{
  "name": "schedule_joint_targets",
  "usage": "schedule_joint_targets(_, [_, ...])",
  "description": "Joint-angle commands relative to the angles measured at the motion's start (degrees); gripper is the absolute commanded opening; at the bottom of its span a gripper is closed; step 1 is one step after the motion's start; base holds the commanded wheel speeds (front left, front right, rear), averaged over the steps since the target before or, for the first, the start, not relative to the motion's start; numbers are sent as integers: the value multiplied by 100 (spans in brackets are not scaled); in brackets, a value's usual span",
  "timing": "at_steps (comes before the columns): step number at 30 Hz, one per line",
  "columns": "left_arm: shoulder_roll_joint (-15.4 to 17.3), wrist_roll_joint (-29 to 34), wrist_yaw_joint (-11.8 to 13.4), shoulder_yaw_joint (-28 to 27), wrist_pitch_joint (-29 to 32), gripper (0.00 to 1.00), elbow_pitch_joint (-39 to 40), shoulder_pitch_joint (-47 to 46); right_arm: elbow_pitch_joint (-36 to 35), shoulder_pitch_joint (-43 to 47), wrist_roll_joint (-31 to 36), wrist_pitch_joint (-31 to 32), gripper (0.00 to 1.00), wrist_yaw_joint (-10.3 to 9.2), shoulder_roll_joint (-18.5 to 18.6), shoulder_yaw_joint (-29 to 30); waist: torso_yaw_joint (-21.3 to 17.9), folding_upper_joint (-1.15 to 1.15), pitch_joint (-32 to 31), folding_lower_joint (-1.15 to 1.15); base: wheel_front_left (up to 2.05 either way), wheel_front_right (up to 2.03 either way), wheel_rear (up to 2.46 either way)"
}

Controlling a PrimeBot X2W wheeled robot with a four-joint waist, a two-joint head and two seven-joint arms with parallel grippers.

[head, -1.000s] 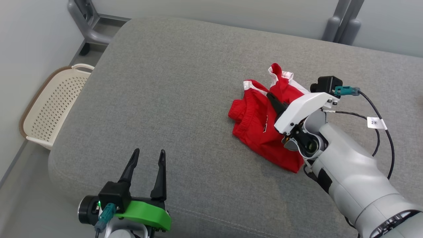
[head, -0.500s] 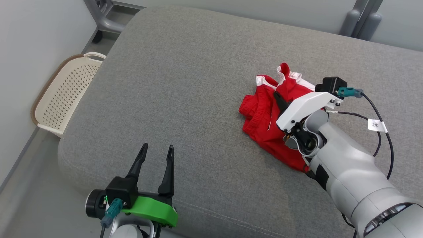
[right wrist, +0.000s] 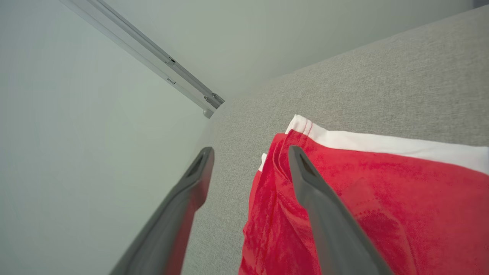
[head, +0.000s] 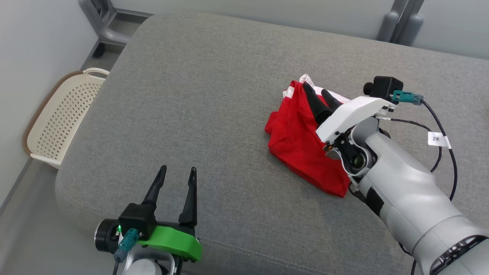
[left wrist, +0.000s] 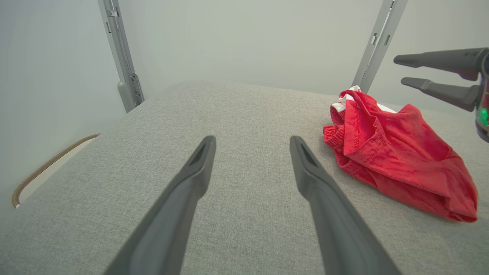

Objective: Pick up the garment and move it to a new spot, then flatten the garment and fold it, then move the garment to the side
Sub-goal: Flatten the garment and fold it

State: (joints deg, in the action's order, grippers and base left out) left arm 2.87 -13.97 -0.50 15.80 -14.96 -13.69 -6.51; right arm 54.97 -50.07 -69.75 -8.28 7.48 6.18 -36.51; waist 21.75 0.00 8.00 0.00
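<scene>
The garment (head: 298, 145) is a red piece with white trim, lying crumpled and partly folded on the grey cushion (head: 214, 95), right of centre. My right gripper (head: 315, 91) hovers open just above the garment's far end, its fingers apart and holding nothing. In the left wrist view the garment (left wrist: 397, 156) lies at the right, with the right gripper (left wrist: 399, 70) clear of the cloth above it. From the right wrist, one finger (right wrist: 324, 214) crosses over the red cloth (right wrist: 401, 198) and its white hem. My left gripper (head: 178, 170) stands open and empty near the cushion's front left.
A cream perforated basket (head: 57, 118) sits on the floor left of the cushion; its rim (left wrist: 49, 164) shows at the left wrist view's edge. Grey metal frame legs (head: 103, 26) stand behind the cushion at both back corners. The wall is close behind.
My right gripper has opened and let go of the garment, whose raised flap has dropped flat. The fingers now sit above the cloth. The head camera shifted; the left gripper stays open.
</scene>
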Motion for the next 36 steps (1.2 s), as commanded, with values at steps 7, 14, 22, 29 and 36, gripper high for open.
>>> schedule_joint_targets(7, [7, 134, -38, -139, -22, 100, 6, 70, -682, 293, 43, -469, 100, 1, 579, -192, -233, 0, -139, 0, 0, 0, 0])
schedule_joint_targets(14, [8, 192, -59, -201, -22, 100, 38, 117, -805, 424, 273, -652, 100, 1, 1023, -192, -346, 0, -160, 0, 0, 0, 0])
schedule_joint_targets(22, [7, 205, -94, -219, -22, 100, 65, 77, -450, 514, 850, -696, 100, 0, 1360, 24, -362, 0, -105, 0, 0, 0, 0])
schedule_joint_targets(29, [7, 204, -112, -213, -22, 100, 79, 13, 80, 531, 1571, -698, 0, 0, 1212, 149, -309, 0, 20, 0, 0, 0, 0])
schedule_joint_targets(36, [7, 165, -131, -151, -22, 100, 100, -95, 587, 379, 2092, -699, 0, 0, 977, 43, -216, 0, 262, 0, 0, 0, 0])
